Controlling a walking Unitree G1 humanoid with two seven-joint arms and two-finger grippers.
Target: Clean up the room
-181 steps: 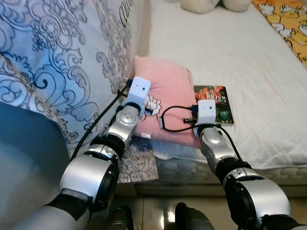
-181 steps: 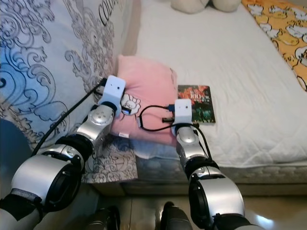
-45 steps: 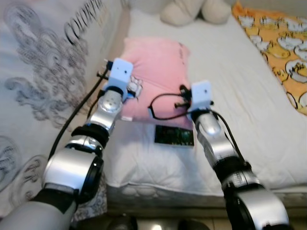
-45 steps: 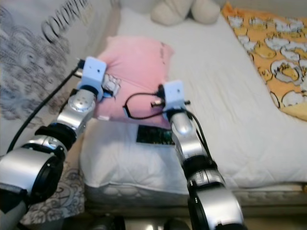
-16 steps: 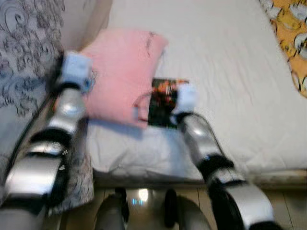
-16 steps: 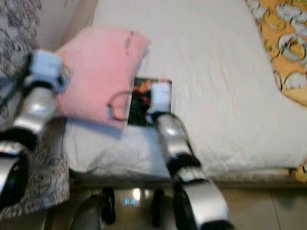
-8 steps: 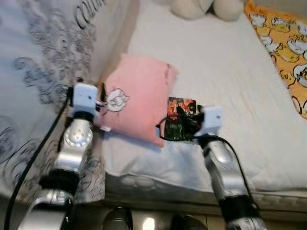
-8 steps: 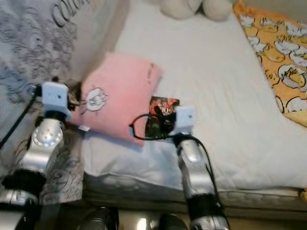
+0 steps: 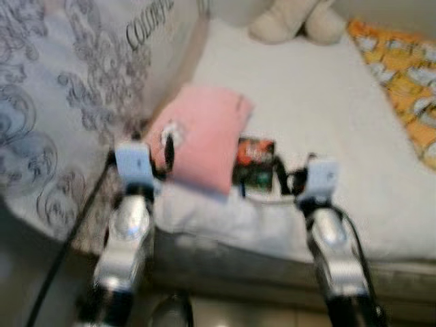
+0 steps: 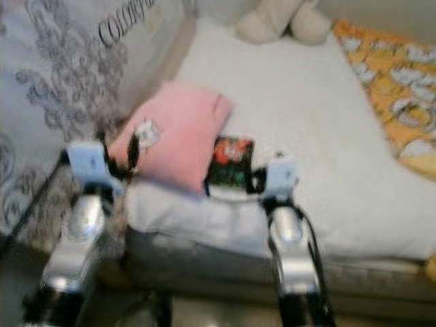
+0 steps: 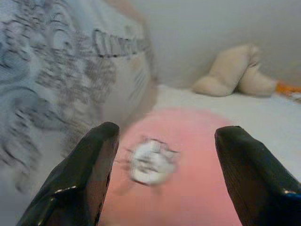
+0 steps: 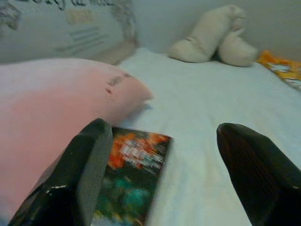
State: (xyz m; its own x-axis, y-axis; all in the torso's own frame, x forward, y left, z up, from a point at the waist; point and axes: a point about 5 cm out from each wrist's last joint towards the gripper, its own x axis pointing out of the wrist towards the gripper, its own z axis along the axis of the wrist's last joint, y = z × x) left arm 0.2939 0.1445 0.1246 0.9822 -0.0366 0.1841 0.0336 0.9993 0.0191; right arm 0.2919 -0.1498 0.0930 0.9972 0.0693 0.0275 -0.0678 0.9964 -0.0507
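Head views blurred. White bed (image 9: 327, 102) before the robot; all places below given relative to the pink pillow (image 9: 201, 139)

Pillow lies on the bed near its front edge, against the patterned grey-and-white duvet (image 9: 61, 102) that rises on the pillow's left side. White cartoon print (image 11: 150, 162) on the pillow's front left corner

Book (image 9: 255, 163) with a dark, red-and-green cover lies flat on the sheet just right of the pillow, its left edge touching or tucked slightly under the pillow's edge; cannot tell which

Beige plush toy (image 10: 283, 20) sits far beyond the pillow, at the head of the bed. Orange blanket (image 10: 395, 82) with white figures covers the bed well to the pillow's right

Left gripper (image 11: 162, 179) hangs just in front of the pillow's left front corner, fingers (image 11: 80, 179) spread wide, nothing between them, aimed at the cartoon print. Not touching the pillow as far as the wrist view shows

Right gripper (image 12: 164, 174) is in front of the book, right of the pillow's front edge, fingers (image 12: 70, 179) spread wide and empty; book and pillow edge lie in the gap ahead of it. Contact with the book cannot be made out

Both silver arms reach forward over the bed's front edge
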